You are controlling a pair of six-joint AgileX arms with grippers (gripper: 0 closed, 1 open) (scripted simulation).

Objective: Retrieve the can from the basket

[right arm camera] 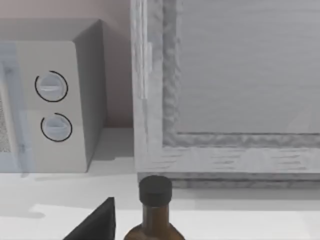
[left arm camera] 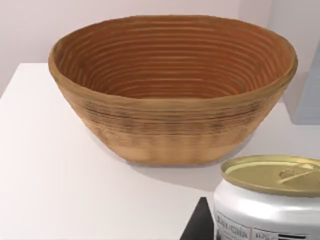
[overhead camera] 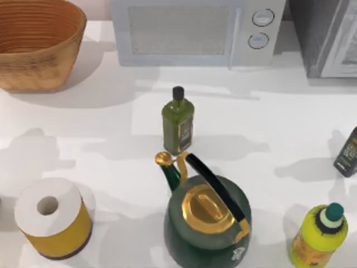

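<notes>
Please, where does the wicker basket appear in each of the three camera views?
Top view: the basket sits at the far left corner of the table, cut by the picture's edge.
Left wrist view: the basket is beyond a silver can.
Right wrist view: not in it.
Shared landmark: the microwave.

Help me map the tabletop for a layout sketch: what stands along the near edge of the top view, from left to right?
Yellow-wrapped paper roll → green kettle with gold lid → yellow-green bottle with teal cap.
</notes>
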